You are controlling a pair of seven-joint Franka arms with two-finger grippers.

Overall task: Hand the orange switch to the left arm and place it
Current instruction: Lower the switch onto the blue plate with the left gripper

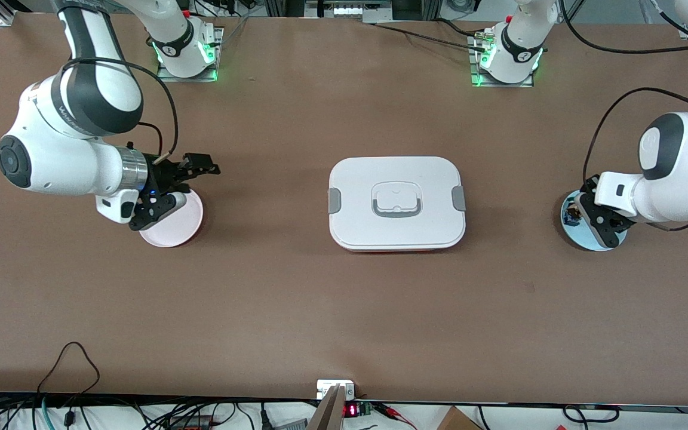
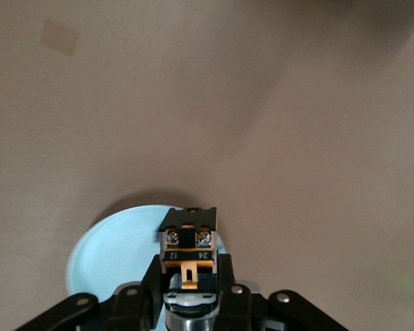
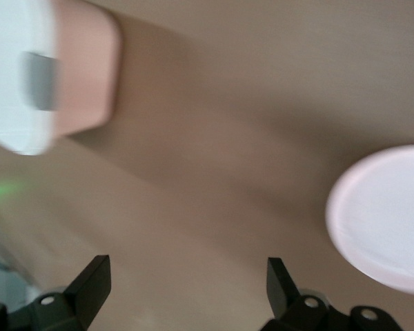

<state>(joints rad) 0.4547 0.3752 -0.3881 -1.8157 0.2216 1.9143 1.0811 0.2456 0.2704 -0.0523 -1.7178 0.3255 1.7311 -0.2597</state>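
Observation:
My left gripper (image 1: 578, 208) is shut on the orange switch (image 2: 188, 243), a small black part with orange sections and two screws. It holds the switch high above the light-blue plate (image 2: 107, 252), which stands at the left arm's end of the table (image 1: 583, 240). My right gripper (image 1: 203, 165) is open and empty, high over the table beside the pink plate (image 1: 180, 230); its jaws stand wide apart (image 3: 186, 283). The white box (image 1: 396, 202) stands in the middle of the table between the two plates. Its corner shows in the right wrist view (image 3: 21, 83).
The pink plate (image 3: 386, 214) at the right arm's end holds nothing. Bare brown table lies between each plate and the box, and along the side nearer the front camera. Cables hang at the table's near edge.

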